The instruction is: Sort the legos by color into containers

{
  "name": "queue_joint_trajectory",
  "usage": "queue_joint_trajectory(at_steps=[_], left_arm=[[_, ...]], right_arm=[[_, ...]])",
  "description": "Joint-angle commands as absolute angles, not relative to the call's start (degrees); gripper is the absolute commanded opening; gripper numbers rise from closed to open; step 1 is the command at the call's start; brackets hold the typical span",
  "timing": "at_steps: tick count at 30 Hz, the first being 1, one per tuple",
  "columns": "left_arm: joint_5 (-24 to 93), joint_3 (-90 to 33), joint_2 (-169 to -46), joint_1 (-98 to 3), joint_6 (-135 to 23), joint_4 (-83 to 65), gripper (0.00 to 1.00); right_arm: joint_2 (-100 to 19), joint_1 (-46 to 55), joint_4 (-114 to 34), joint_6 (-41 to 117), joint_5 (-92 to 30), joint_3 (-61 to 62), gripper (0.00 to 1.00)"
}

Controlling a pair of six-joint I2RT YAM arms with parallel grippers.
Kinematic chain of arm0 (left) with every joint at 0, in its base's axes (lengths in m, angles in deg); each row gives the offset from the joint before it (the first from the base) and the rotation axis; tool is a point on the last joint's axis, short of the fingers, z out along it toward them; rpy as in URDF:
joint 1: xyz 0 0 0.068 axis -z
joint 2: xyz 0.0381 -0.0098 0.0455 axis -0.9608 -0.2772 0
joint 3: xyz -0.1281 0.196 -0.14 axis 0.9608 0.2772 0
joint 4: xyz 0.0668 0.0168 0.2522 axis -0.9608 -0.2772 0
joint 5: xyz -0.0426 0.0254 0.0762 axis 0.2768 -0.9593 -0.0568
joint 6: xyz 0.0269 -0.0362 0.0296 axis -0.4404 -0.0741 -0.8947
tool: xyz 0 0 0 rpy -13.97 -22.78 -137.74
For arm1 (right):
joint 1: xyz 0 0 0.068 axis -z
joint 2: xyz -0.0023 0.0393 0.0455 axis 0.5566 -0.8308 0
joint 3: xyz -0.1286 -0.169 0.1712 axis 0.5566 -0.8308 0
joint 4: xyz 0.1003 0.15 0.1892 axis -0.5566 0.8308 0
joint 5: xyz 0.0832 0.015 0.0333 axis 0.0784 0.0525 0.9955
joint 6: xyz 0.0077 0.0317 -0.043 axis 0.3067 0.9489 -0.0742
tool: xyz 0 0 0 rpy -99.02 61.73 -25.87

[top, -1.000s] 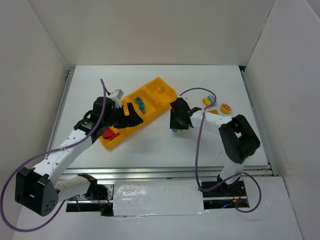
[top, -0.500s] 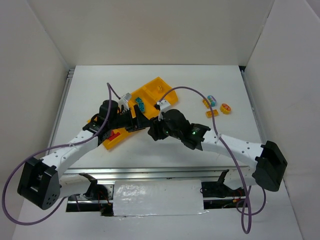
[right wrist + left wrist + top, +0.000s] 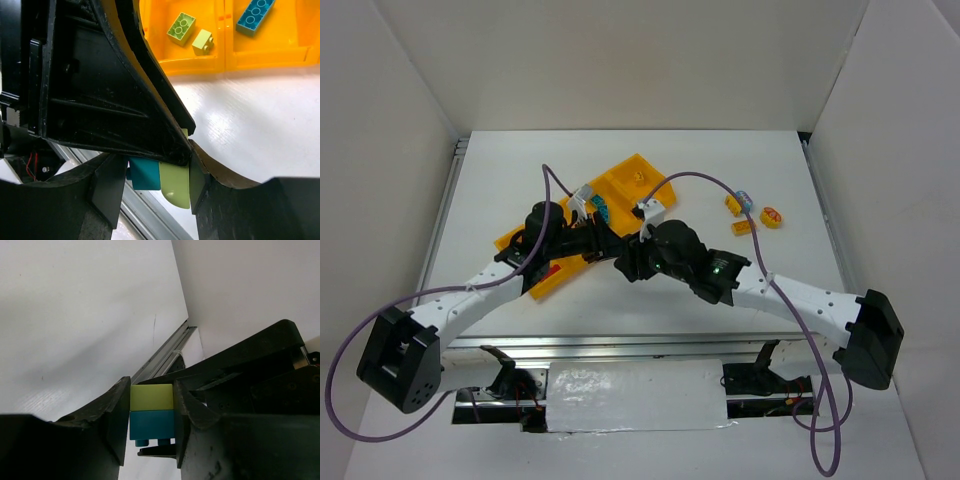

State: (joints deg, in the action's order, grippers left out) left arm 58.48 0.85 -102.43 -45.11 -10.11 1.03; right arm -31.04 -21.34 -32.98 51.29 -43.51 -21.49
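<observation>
A yellow-green lego stuck to a teal lego (image 3: pixel 151 412) hangs above the table between both grippers. My left gripper (image 3: pixel 151 416) is shut across both halves of the pair. My right gripper (image 3: pixel 157 180) is shut along the same pair, one pad on the teal lego (image 3: pixel 145 174) and the other on the yellow-green lego (image 3: pixel 176 184). In the top view the two grippers meet just in front of the orange-yellow containers (image 3: pixel 620 186), left gripper (image 3: pixel 608 248) against right gripper (image 3: pixel 628 262), and the pair is hidden. The containers (image 3: pixel 220 60) hold two yellow-green legos (image 3: pixel 181 28) and some teal legos (image 3: pixel 255 12).
Loose legos lie on the table to the right: an orange-yellow one (image 3: pixel 733 205), a teal one (image 3: pixel 745 197), another orange-yellow one (image 3: pixel 742 227) and a red-and-yellow round one (image 3: pixel 772 216). A red lego (image 3: pixel 552 270) lies in the tray's near end. White walls enclose the table.
My right arm swung left from beside the loose legos to the tray's front, carrying the pair. My left gripper came right off the tray and shut on the same pair.
</observation>
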Motion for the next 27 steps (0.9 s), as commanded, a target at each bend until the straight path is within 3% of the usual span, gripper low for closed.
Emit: queue_joint_trajectory(at_steps=[1, 2, 3, 4, 6, 9, 10, 13, 21, 25, 27], left_arm=[[63.16, 2.0, -102.7, -43.58, -9.95, 3.98, 0.26], [63.51, 2.0, -102.61, -43.58, -9.86, 4.33, 0.11], [64.04, 2.0, -102.52, -43.58, -9.86, 5.55, 0.05], [65.18, 1.83, -102.44, -43.5, -9.77, 6.17, 0.0], [66.41, 1.82, -102.17, -43.5, -9.86, 7.58, 0.0], [67.03, 1.82, -100.86, -43.41, -10.12, 9.17, 0.0], [66.86, 1.74, -100.51, -43.49, -10.56, 9.17, 0.0], [66.07, 1.3, -99.19, -43.5, -11.88, 7.68, 0.0], [66.68, 0.68, -98.31, -43.67, -13.46, 7.68, 0.0], [70.88, -0.11, -98.57, -44.02, -16.97, 9.33, 0.0], [72.55, -0.11, -98.31, -44.02, -17.85, 10.92, 0.0]], right_arm=[[-29.52, -21.38, -39.39, 52.24, -47.81, -20.8, 0.04], [-29.87, -21.38, -39.21, 52.33, -48.25, -20.63, 0.05], [-30.13, -21.29, -39.21, 52.33, -48.34, -20.54, 0.05], [-30.66, -21.29, -39.21, 52.33, -47.9, -20.45, 0.06], [-30.93, -21.29, -39.47, 52.51, -47.2, -20.45, 0.11], [-30.4, -21.29, -40.09, 52.77, -45.27, -21.5, 0.42], [-29.7, -21.29, -41.66, 53.03, -44.39, -22.29, 0.63], [-28.91, -20.76, -41.41, 52.95, -41.06, -22.56, 0.99], [-24.87, -12.18, -41.49, 55.76, -27.1, -26.42, 1.0], [-20.39, -3.39, -47.8, 58.56, 0.35, -32.03, 1.0], [-19.68, -1.43, -50.79, 59.45, 7.79, -32.84, 1.0]])
